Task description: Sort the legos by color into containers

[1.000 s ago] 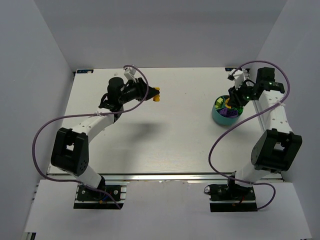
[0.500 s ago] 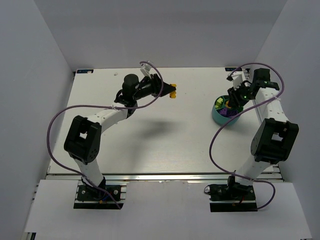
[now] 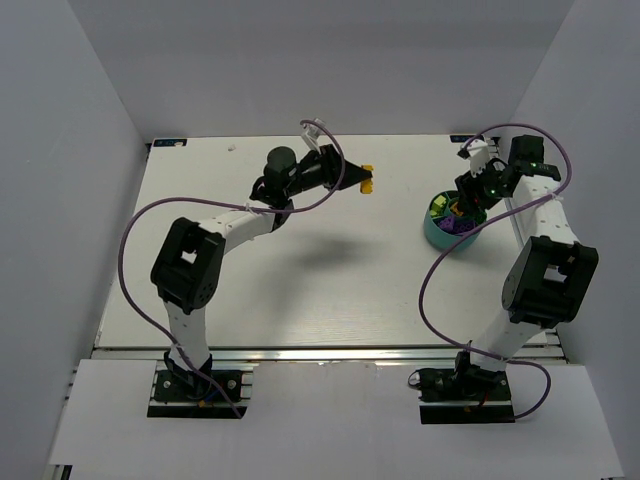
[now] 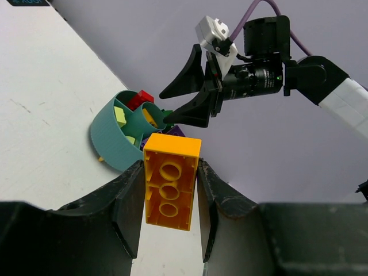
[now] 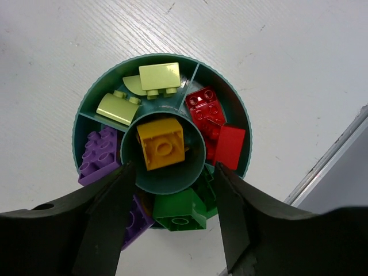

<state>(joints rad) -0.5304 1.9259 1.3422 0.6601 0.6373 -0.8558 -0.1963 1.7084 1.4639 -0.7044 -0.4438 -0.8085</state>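
The orange-yellow brick (image 4: 171, 181) you are carrying is pinched by its two long sides between the fingers of the left end effector (image 3: 358, 178), which is closed down to the brick's width. The brick is up in the air over the far middle of the desk (image 3: 330, 270), well apart from the teal bowl (image 5: 76, 129) on the right. More than half of the brick pokes out beyond the fingertips. I judge a quick swing or a bump could twist it loose, and it would drop onto the desk short of the bowl. The inner cup (image 5: 198, 167) looks like the right place by colour, but it already holds one orange-yellow brick (image 5: 161, 144) that fills most of it. A second one may perch on the rim and tip into the lime bricks (image 5: 159, 77), the red bricks (image 5: 206, 109), the purple bricks (image 5: 99, 155) or the green brick (image 5: 179, 210) in the outer compartments. The bigger hazard is the right end effector (image 5: 172, 175). It hangs directly over the bowl with its fingers spread wide on either side of the cup, gripping nothing. If you bring the left arm in before you clear the right one, the two will likely collide above the bowl. That could knock the brick free or shove the bowl across the desk.
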